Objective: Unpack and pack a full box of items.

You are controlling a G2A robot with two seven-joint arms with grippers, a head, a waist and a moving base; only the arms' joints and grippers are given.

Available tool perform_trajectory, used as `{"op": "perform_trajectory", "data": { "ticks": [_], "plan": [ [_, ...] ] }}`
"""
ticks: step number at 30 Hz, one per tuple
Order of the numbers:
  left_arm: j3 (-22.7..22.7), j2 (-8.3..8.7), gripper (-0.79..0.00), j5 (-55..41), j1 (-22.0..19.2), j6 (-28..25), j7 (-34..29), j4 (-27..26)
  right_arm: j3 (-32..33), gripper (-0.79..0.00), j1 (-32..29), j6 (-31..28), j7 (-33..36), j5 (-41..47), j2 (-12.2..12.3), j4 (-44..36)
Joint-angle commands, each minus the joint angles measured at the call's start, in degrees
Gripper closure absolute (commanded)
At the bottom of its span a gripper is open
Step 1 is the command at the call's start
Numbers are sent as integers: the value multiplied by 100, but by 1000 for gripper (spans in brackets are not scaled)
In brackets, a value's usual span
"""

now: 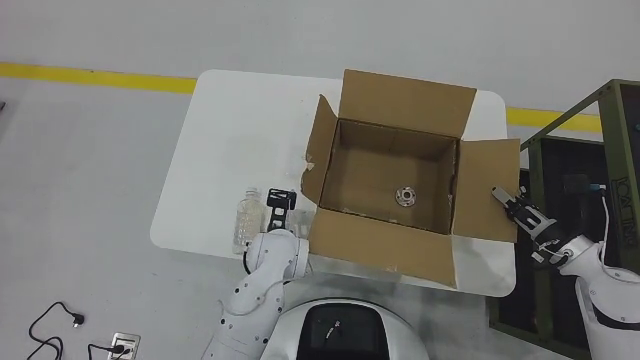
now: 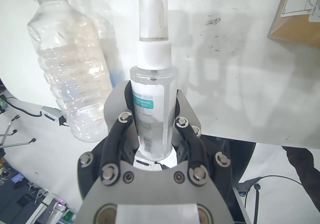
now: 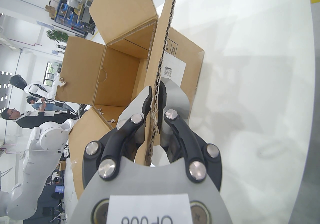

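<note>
Two tools, both clamped: my left tool (image 2: 153,100) pinches the spray bottle (image 2: 153,70) around its body, by the tabletop's (image 1: 250,130) near-left edge, just beside a clear water bottle (image 2: 72,70) and left of the open box (image 1: 380,245). My right tool (image 3: 155,100) pinches the box's right flap (image 3: 170,22) by its edge. One small round metal piece (image 1: 407,196) sits on the box floor.

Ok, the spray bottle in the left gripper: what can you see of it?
The spray bottle is slim clear plastic, with a white collar, a translucent cap over the nozzle, and a label with a teal band. The left gripper has its jaws shut on its lower body, cap pointing away from the wrist. It is over the white table beside a lying water bottle; tabletop contact is unclear.
</note>
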Motion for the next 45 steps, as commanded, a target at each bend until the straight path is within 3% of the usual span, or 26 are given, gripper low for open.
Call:
{"op": "perform_trajectory", "data": {
  "ticks": [1, 17, 20, 21, 23, 24, 26, 27, 39, 45],
  "plan": [
    [11, -7, 0, 33, -16, 32, 38, 86, 0, 0, 0, 0, 0, 0, 0, 0],
    [56, -49, 0, 171, -97, 77, 103, 340, 0, 0, 0, 0, 0, 0, 0, 0],
    [59, -56, -65, 199, -111, 72, 112, 360, 0, 0, 0, 0, 0, 0, 0, 0],
    [51, -58, -129, 216, -122, 84, 105, 374, 0, 0, 0, 0, 0, 0, 0, 0],
    [36, -62, -332, 231, -140, 95, 82, 402, 0, 0, 0, 0, 0, 0, 0, 0],
    [25, -63, -382, 239, -150, 105, 72, 415, 0, 0, 0, 0, 0, 0, 0, 0],
    [8, -67, -683, 252, -168, 111, 59, 430, 0, 0, 0, 0, 0, 0, 0, 0],
    [-3, -69, -785, 254, -176, 115, 53, 432, 0, 0, 0, 0, 0, 0, 0, 0],
    [-70, -86, -785, 354, -216, 118, 33, 394, 0, 0, 0, 0, 0, 0, 0, 0],
    [-181, -78, -785, 383, -158, 2, -134, -302, 0, 0, 0, 0, 0, 0, 0, 0]
  ]
}}
